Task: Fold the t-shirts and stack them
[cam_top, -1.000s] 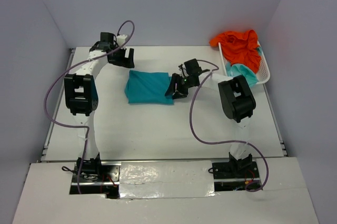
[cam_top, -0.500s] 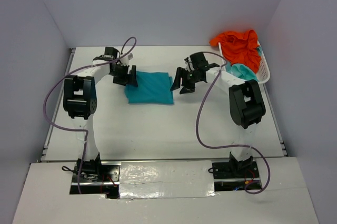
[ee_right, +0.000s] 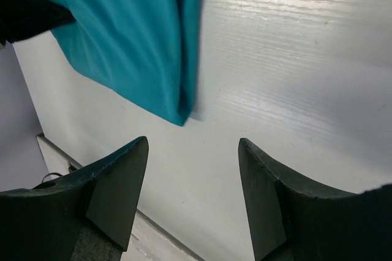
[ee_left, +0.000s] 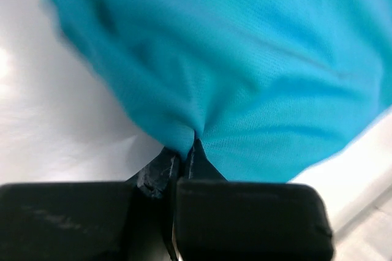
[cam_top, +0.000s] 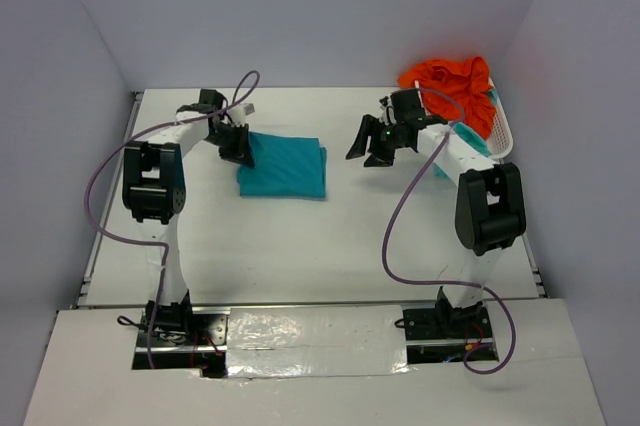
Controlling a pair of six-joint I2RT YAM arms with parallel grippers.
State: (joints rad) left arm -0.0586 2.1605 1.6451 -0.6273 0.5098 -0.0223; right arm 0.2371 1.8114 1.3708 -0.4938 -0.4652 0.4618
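While our left hand (cam_top: pixel 238 143) pinches an edge of the teal t-shirt (cam_top: pixel 285 168), our right hand (cam_top: pixel 372 146) hangs wide near the basket (cam_top: pixel 506 138) of orange t-shirts (cam_top: pixel 455 86).

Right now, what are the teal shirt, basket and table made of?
As they look: teal shirt, soft matte knit fabric, fine weave and creases show; basket, probably white plastic, slotted wall; table, white with slight sheen and streaked grain, likely painted or laminated board.

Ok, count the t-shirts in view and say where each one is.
3. A folded teal t-shirt lies on the table, pinched by the left tool. An orange t-shirt sits in the white basket, with a pale teal t-shirt under it. More may be hidden beneath.
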